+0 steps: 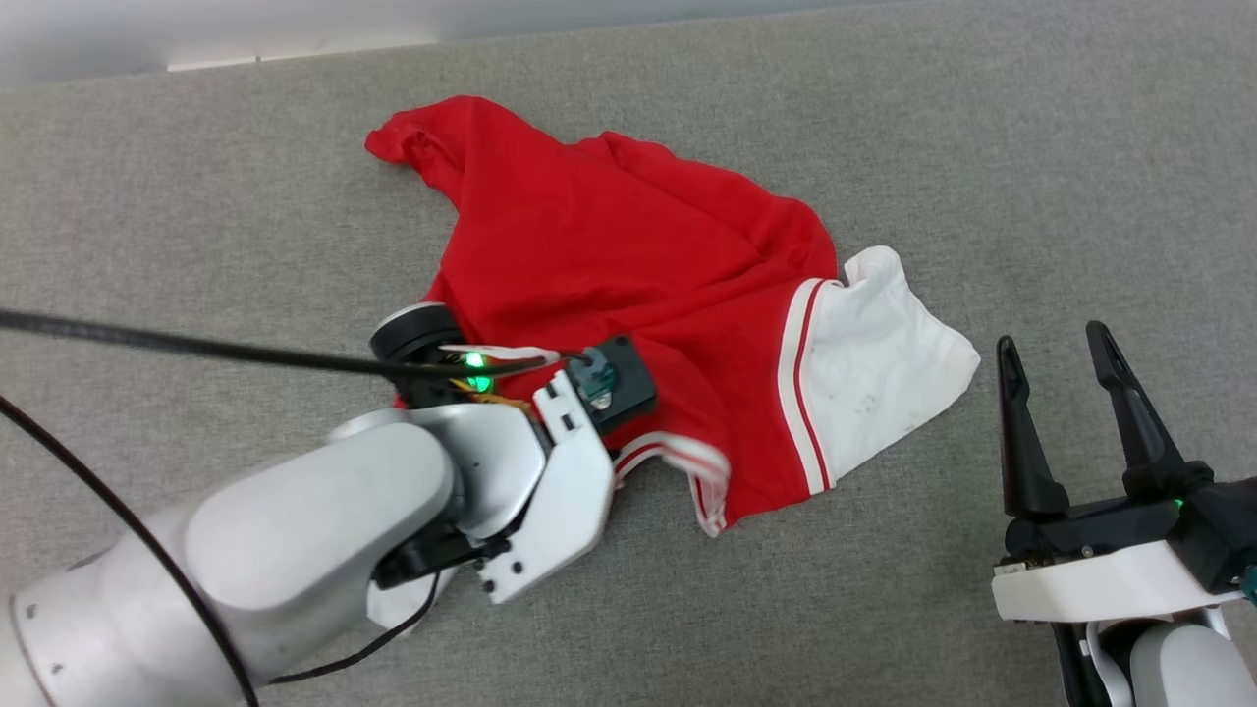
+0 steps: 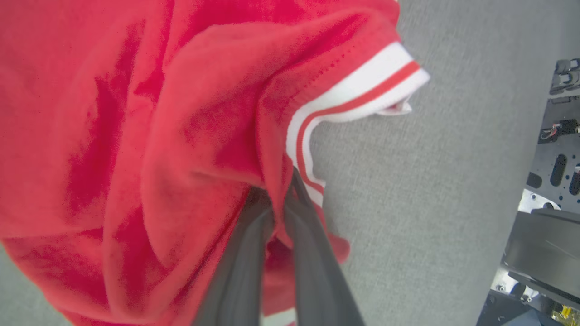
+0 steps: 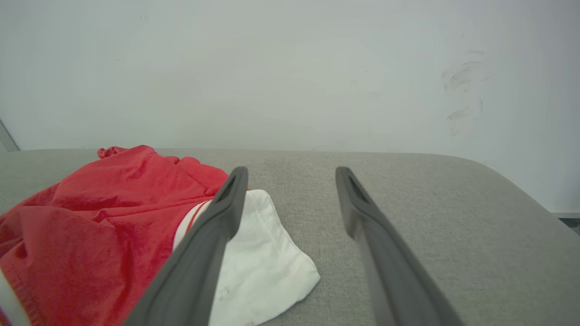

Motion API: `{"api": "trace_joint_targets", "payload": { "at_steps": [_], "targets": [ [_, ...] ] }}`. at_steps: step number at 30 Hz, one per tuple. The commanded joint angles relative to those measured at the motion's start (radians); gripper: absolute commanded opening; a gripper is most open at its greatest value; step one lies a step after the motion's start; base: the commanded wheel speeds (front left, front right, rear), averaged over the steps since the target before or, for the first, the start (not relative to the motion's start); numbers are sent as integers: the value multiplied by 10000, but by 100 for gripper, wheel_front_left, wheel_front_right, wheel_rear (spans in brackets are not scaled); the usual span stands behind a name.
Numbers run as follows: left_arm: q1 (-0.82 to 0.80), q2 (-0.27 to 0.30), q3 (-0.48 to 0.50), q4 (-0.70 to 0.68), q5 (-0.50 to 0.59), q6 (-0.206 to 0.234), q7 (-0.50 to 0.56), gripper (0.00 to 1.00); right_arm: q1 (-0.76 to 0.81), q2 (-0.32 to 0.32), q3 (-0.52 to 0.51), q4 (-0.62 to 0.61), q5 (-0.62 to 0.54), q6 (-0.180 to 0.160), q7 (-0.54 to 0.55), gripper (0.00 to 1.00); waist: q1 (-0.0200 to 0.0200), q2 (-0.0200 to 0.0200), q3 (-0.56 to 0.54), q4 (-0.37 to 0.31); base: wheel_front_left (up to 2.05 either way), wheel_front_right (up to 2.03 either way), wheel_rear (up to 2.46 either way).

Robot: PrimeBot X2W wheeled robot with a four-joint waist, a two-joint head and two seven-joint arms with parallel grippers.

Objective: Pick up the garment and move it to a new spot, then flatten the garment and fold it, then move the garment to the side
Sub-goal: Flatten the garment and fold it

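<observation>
**Left arm pinching jersey edge, right arm open beside sleeve**

We see the garment (image 1: 628, 255) crumpled on the grey padded surface (image 1: 982, 147), roughly mid-surface in the head view, plain red face up. One white sleeve (image 1: 874, 363) sticks out on its right side and lies flat on the surface. Red-white striped trim (image 1: 800, 383) runs where the sleeve meets the red body, and more of it runs along the near edge.

The left gripper (image 2: 278, 203) has its fingers pressed together with a fold of red cloth pinched between them, right beside the striped band in the left wrist view. Cloth bunches up around the fingertips. In the head view the left forearm (image 1: 324, 520) reaches in from lower left, and its wrist sits over the garment's near-left edge. The wrist hides the fingers there. A black cable (image 1: 177, 344) runs from the left edge of the view to that wrist.

We cannot tell whether the cloth is lifted off the surface at the pinch.

The right gripper (image 1: 1049, 335) has its fingers spread and holds nothing. It sits at lower right, near the white sleeve but not touching it. In the right wrist view one finger overlaps the sleeve. Bare grey surface shows between the fingers, with a pale wall (image 3: 290, 68) behind.
</observation>
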Motion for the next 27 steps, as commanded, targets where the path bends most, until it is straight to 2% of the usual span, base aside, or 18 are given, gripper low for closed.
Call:
{"api": "trace_joint_targets", "payload": {
  "at_steps": [1,6,12,13,14,17,20,27],
  "targets": [
    [38,-118,0,-77,16,-1,-140,0,71,-25,-35,8,48,-7,-18,100,0,0,-91,46,0,0,0],
    [773,-1097,5,-452,187,-2,-317,0,189,36,-48,-17,48,-7,-18,100,0,0,-176,57,0,0,0],
    [2414,-2017,22,41,679,-2,203,0,95,58,-35,64,88,-7,-18,100,0,0,24,-22,0,0,0],
    [2451,-2035,22,172,736,-2,59,26,90,60,-57,70,80,-7,-18,100,0,0,23,-5,0,0,0],
    [2435,-2046,11,277,834,-2,-104,100,97,62,-77,88,72,-7,-18,100,0,0,-1,24,0,0,0],
    [2138,-1994,20,477,772,-1,-788,100,204,64,-125,184,39,-7,-18,100,0,0,-210,138,0,0,0],
    [1724,-1708,120,443,385,-3,-1429,100,369,74,-155,249,47,-7,-18,100,0,0,-522,266,0,0,0],
    [540,-419,896,-13,-195,-3,-1517,100,607,118,-184,272,87,-7,-18,100,0,0,-1018,566,0,0,0]
  ]
}}
